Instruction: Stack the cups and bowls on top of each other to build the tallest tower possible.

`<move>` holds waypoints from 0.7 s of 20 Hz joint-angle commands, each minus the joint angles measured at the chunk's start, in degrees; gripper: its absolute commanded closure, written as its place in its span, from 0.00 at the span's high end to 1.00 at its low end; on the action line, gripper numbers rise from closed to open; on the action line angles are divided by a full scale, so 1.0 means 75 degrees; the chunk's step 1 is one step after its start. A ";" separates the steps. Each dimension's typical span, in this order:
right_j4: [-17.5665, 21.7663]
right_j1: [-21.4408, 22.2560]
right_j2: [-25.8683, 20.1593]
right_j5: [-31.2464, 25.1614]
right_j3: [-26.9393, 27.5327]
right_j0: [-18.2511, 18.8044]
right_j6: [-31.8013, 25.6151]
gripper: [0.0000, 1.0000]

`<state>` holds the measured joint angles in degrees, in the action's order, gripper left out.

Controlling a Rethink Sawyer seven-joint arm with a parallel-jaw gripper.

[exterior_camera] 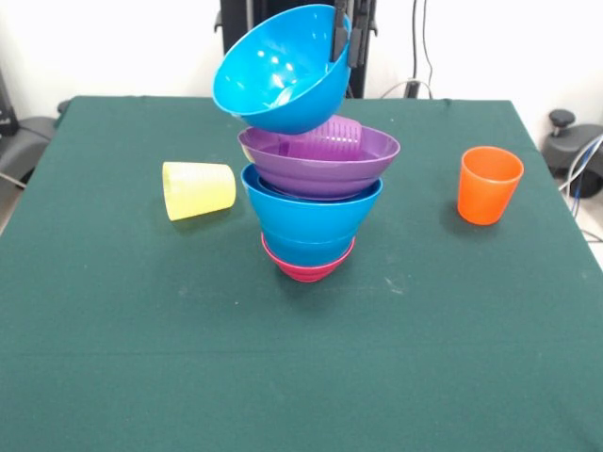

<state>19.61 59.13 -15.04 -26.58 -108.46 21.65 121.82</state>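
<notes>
The tower [316, 202] stood near the middle of the green-clothed table [188, 358] and served as the landmark. Left of the tower, well apart from it, a translucent yellow tapered plastic cup [198, 189] lay on its side with its mouth turned away from the tower. It looked light and thin-walled, likely to roll if nudged, so a pinch across its rim wall seemed the safest hold.

The tower itself rose from a small glossy magenta plastic bowl [307, 267] at the base, then a deep blue plastic bowl [311, 218] nested in it, then a wide shallow purple plastic bowl [320, 162]. A ribbed translucent purple plastic cup [336, 136] sat inside that purple bowl.

Above the tower, tilted with its opening facing left, hung 1 large glossy blue plastic bowl [280, 75]. The black gripper [345, 40] pinched this bowl's upper right rim, 1 finger inside and 1 outside. The bowl seemed stiff, light and slick, so a rim grip would let it swing or slip; its underside appeared to sit just above or touching the purple cup, though which could not be told.

Right of the tower, well apart, 1 opaque orange tapered plastic cup [489, 185] stood upright, easy to take by its rim.
</notes>
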 commanded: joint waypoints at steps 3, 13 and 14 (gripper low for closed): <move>0.0313 -0.0363 -0.0035 0.0395 0.0138 -0.0107 0.0256 0.00; 0.0305 -0.0386 -0.0038 0.0406 0.0047 -0.0101 0.0240 0.00; 0.0325 -0.0414 -0.0019 0.0454 0.0040 -0.0106 0.0261 0.00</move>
<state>19.72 58.99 -14.93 -25.85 -108.46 21.64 121.82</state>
